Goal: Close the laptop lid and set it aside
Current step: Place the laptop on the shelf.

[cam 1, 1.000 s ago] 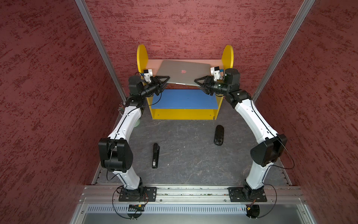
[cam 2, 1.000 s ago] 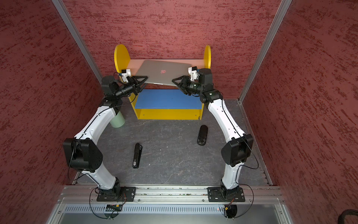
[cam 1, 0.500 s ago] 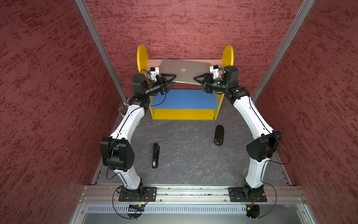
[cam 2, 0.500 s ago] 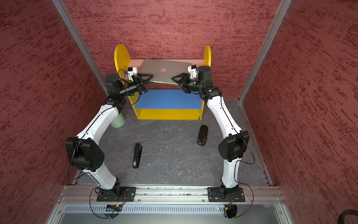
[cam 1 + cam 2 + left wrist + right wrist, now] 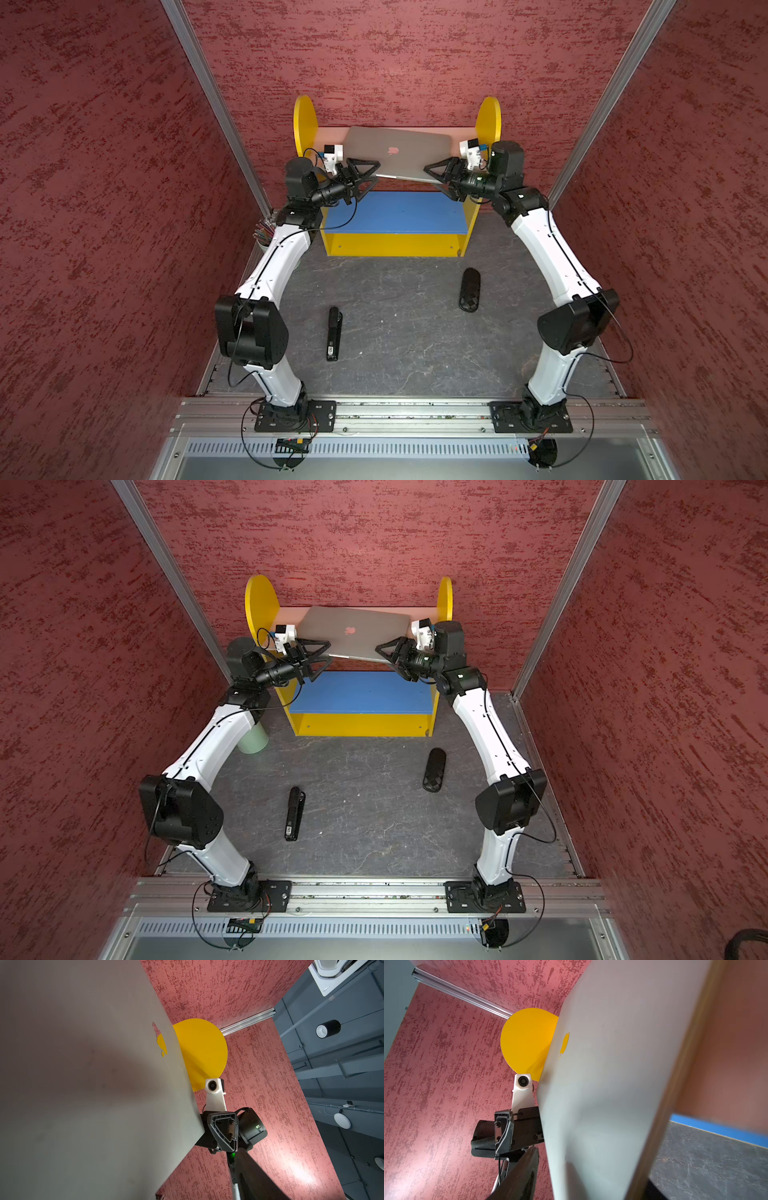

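The laptop (image 5: 399, 160) lies flat on the top board of a small yellow shelf unit (image 5: 395, 244) against the far wall, between its two round yellow side panels and a little askew. Its near edge juts out over the blue lower shelf (image 5: 395, 212). The laptop lid (image 5: 419, 143) is shut, its silver outside and apple logo facing up. My left pincer (image 5: 371, 178) sits at the near left corner and my right pincer (image 5: 433, 181) at the near right corner. On each, the two fingers stand apart, one above and one below the thin edge, with a gap far wider than the laptop is thick, so neither is clamped on it. My wrist views are mostly filled by the grey lid, with the opposite pincer showing just beside its far corner. Down on the dark table (image 5: 399, 374) lie a slim black bar (image 5: 333, 333) and a black oval object (image 5: 470, 289), well apart, and a pale green cup (image 5: 254, 741) stands beside my left arm.
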